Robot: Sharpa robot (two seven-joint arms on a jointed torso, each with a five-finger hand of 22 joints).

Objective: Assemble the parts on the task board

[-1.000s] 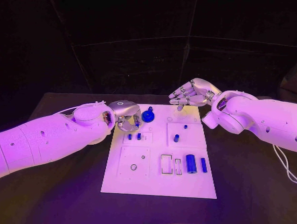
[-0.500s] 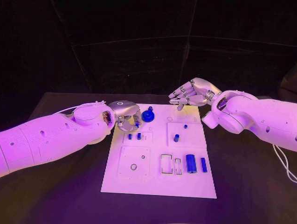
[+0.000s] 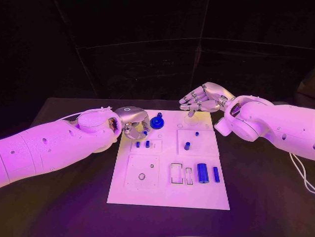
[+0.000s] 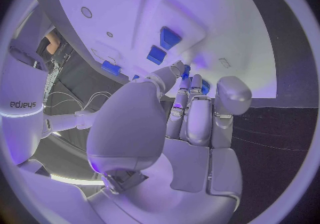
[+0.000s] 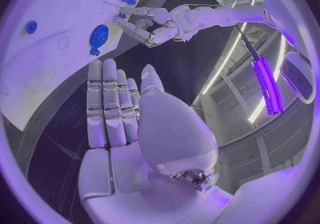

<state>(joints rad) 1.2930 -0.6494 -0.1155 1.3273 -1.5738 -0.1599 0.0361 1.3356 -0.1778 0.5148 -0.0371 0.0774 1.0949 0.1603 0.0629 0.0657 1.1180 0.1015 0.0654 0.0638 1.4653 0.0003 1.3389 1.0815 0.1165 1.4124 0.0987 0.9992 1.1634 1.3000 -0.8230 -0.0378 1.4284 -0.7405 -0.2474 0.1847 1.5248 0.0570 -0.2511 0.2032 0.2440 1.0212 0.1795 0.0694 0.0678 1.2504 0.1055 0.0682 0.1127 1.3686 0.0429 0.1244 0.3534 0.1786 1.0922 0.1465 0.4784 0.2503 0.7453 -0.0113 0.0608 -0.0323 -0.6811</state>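
Several blue parts (image 3: pixel 202 173) lie along the near right of the white task board (image 3: pixel 164 195), with more small ones mid-board. Farther back, the left hand (image 3: pixel 132 123) curls over the board's left edge, fingertips pinching what looks like a small blue piece; a blue gear (image 3: pixel 157 122) stands just right of it. A slip there could drop the piece off the board. The right hand (image 3: pixel 202 100) hovers at the far right, fingers apart, holding nothing. The black table (image 3: pixel 271 187) meets a dark wall.
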